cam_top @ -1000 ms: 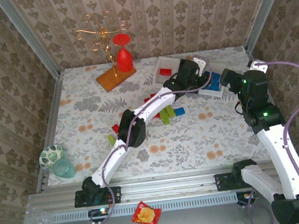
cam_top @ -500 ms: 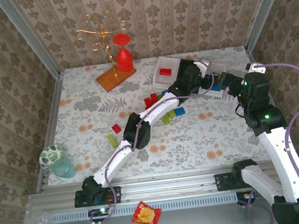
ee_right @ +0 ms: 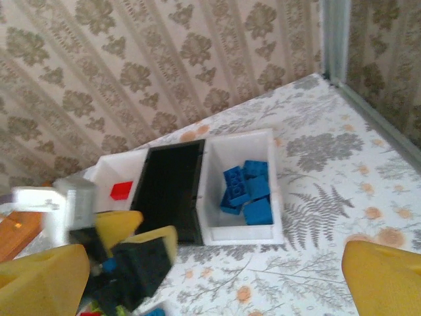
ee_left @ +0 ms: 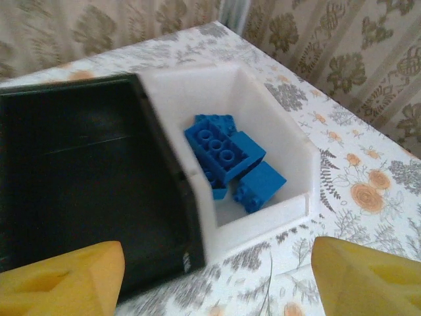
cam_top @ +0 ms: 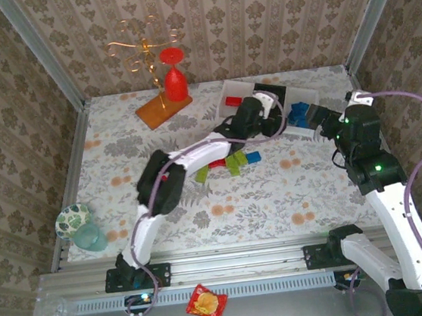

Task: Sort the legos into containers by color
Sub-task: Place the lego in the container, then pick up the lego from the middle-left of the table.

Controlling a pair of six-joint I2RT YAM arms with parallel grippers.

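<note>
My left gripper (ee_left: 217,280) is open with nothing between its yellow fingers (ee_left: 62,283), hovering just in front of the black container (ee_left: 79,178) and the white container (ee_left: 289,164) that holds several blue legos (ee_left: 227,155). From above, the left gripper (cam_top: 271,119) sits between the loose legos (cam_top: 234,163) and the containers. My right gripper (ee_right: 214,286) is also open and empty, back from the same white container (ee_right: 276,197). Its view takes in the blue legos (ee_right: 247,191), the black container (ee_right: 168,191), a red lego (ee_right: 121,190) in the other white container (ee_right: 108,174), and the left gripper (ee_right: 138,230).
A wooden board (cam_top: 161,112) with a gold wire stand and a red wine glass (cam_top: 176,82) stands at the back left. A bowl and cup (cam_top: 80,226) sit at the front left edge. Patterned walls close in the table on three sides.
My left gripper went from partly closed to open over the white container with blue legos, then drew back to the left. The right arm barely shifted.
</note>
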